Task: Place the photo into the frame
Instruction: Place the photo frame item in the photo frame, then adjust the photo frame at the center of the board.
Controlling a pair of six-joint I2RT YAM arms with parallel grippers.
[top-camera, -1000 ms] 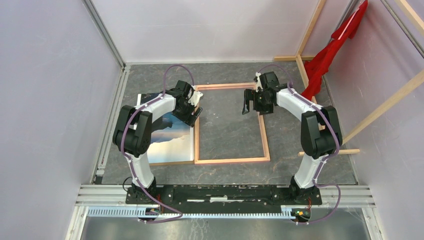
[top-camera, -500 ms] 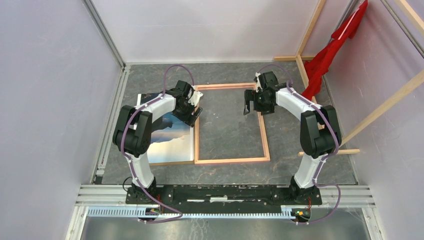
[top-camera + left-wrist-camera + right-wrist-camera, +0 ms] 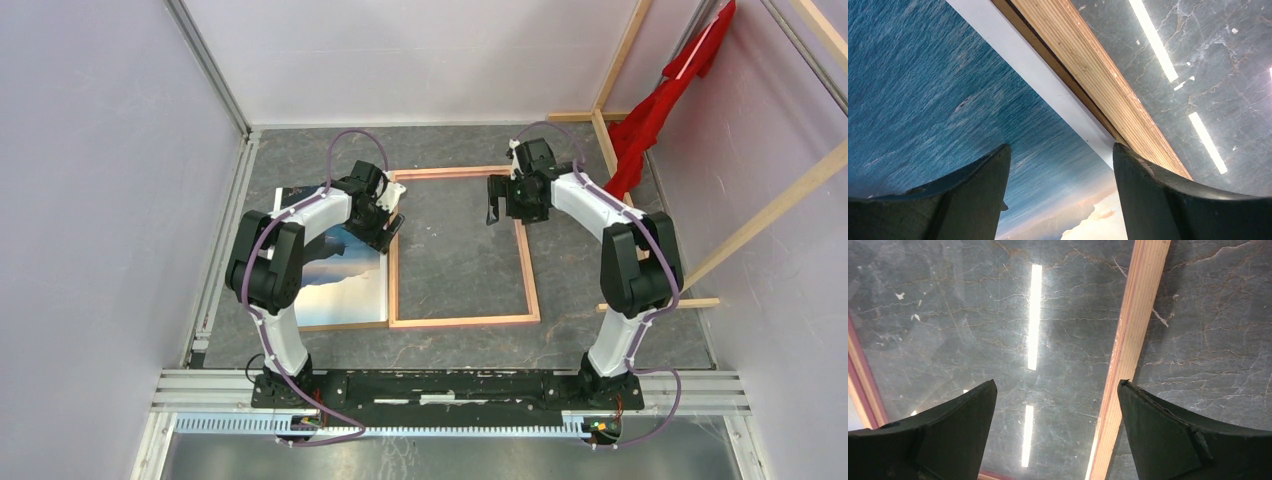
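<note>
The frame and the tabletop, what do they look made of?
The frame: pale bare wood, seemingly plywood, from its fine layered lines. The tabletop: dark grey, marble-veined, glossy with bright reflections; stone or laminate, cannot tell.

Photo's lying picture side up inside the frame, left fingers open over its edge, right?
Not inside. The top external view shows the photo lying picture side up beside the frame, outside its left rail, with the left fingers open over its edge.
</note>
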